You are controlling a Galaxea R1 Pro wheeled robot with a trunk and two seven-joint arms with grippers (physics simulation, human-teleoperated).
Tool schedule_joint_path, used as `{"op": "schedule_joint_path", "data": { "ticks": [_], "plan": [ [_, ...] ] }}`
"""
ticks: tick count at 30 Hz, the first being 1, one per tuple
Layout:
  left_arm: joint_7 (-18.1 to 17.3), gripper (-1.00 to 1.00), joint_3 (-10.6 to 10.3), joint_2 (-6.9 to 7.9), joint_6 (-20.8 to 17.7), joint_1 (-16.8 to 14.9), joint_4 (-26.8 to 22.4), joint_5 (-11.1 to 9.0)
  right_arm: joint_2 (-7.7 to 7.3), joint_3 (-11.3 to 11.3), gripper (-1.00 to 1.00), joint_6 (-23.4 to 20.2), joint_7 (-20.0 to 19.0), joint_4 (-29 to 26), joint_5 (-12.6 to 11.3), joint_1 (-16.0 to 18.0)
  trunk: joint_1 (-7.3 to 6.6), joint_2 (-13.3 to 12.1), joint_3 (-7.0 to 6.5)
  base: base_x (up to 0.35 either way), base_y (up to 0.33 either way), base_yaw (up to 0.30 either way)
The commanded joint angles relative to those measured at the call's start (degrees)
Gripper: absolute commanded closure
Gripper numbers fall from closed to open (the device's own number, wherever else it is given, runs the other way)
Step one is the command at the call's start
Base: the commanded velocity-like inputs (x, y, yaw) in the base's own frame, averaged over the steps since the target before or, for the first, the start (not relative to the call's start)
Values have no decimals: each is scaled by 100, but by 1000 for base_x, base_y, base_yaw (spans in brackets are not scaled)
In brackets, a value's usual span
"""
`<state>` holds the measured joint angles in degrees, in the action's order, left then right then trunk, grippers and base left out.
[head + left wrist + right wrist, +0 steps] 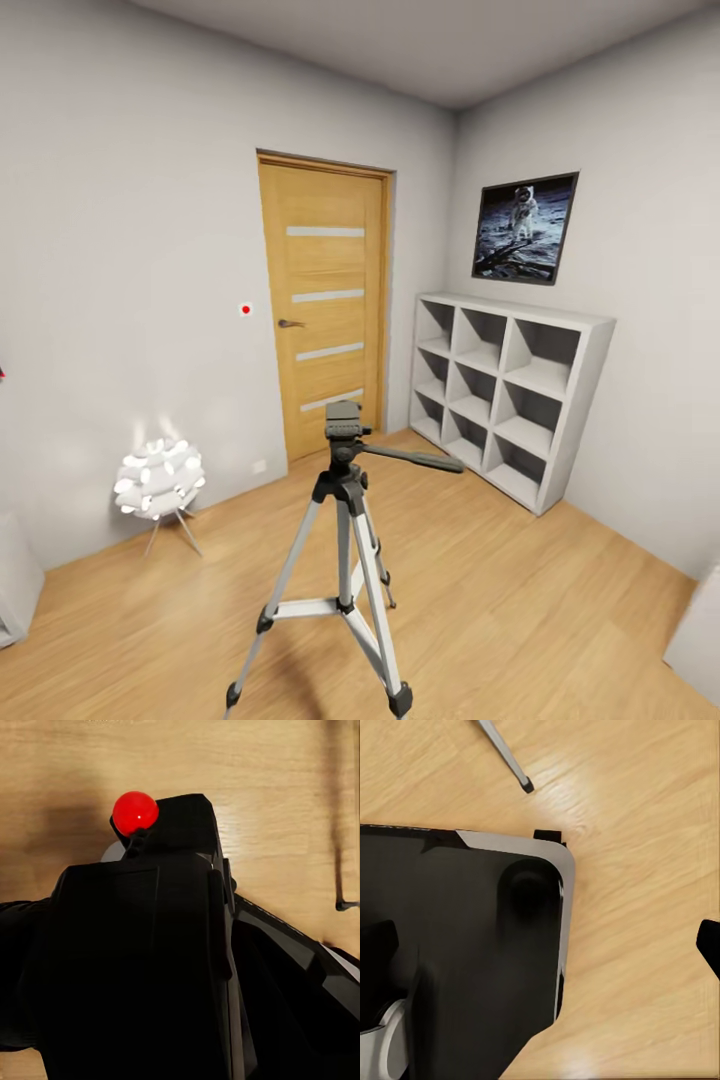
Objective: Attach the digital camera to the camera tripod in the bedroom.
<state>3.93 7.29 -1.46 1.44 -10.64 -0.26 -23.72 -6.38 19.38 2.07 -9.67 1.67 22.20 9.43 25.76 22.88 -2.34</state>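
**Camera in the left gripper, tripod straight ahead**

You have the digital camera (150,945) close against the left wrist lens: a black boxy body with a bright red dot (136,812) on top, wood floor (285,787) beneath it. It looks held in the left gripper, but the fingers are lost in the black mass, so you cannot confirm how the jaws stand. Treat the camera as small, rigid and fairly light, with smooth sides that could slip; hold it by the flat flanks and keep its underside free for the mount.

The camera tripod (345,520) stands on the bedroom floor in front of you, legs spread, its black pan head (343,420) bare and its long handle (415,458) pointing right. It is tall and light-legged, so judge it easy to tip; press down gently and squarely.

The right wrist view shows a dark, silver-edged part of the robot's own body (465,945) over the floor, with one tripod foot (526,786) nearby. A dark sliver at the edge may be a fingertip; you cannot tell the right gripper's state. The camera's underside is hidden.
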Motion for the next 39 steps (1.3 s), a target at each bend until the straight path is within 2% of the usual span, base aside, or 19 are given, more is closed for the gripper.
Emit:
{"op": "schedule_joint_path", "data": {
  "ticks": [1,19,39],
  "plan": [
    [6,100,45,0,14,0,-1,26,-4,48,-100,22,-7,18,47,6,2,4,2,0,0,-249],
    [11,100,46,5,21,0,-1,26,-4,40,-100,26,-9,18,47,6,2,4,2,0,0,-235],
    [11,100,53,5,23,0,-1,17,-20,40,-100,26,-6,18,92,6,2,4,40,0,0,-23]
  ]
}}
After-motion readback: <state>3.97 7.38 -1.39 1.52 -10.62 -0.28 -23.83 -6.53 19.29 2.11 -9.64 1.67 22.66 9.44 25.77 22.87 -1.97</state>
